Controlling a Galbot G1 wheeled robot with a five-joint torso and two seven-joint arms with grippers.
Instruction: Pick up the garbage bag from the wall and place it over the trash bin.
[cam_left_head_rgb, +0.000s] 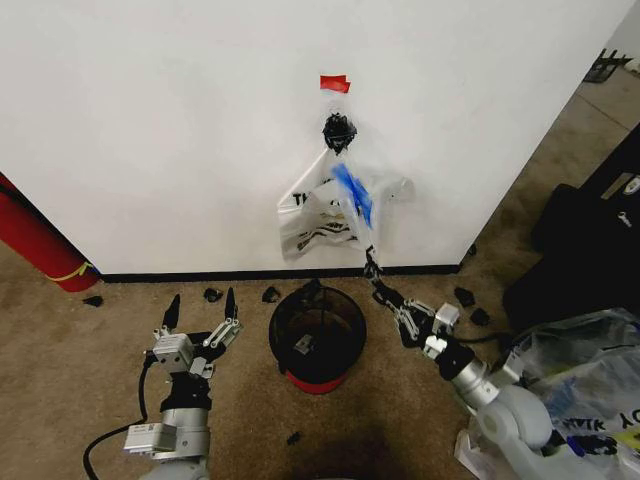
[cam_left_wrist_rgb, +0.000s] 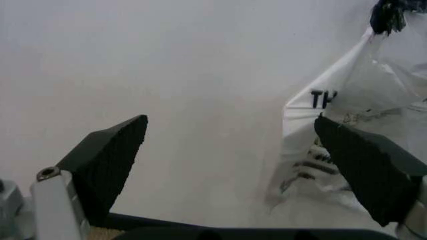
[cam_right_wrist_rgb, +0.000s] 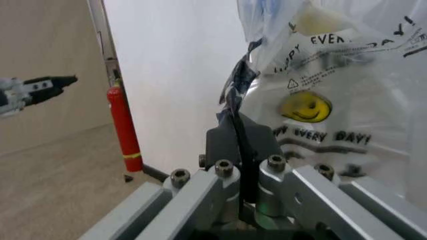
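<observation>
One bag (cam_left_head_rgb: 330, 205) on hook (cam_left_head_rgb: 338, 128)

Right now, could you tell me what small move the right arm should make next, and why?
Probably a gentle pull away from the wall: the right gripper looks shut on the garbage bag's lower edge, while the bag hangs from the hook above the trash bin.

A brown carpet floor (cam_left_head_rgb: 70, 340) carries a red cylinder (cam_left_head_rgb: 35, 245) at far left, small black debris pieces (cam_left_head_rgb: 270, 294) along the baseboard, and dark equipment (cam_left_head_rgb: 590, 240) at right.
</observation>
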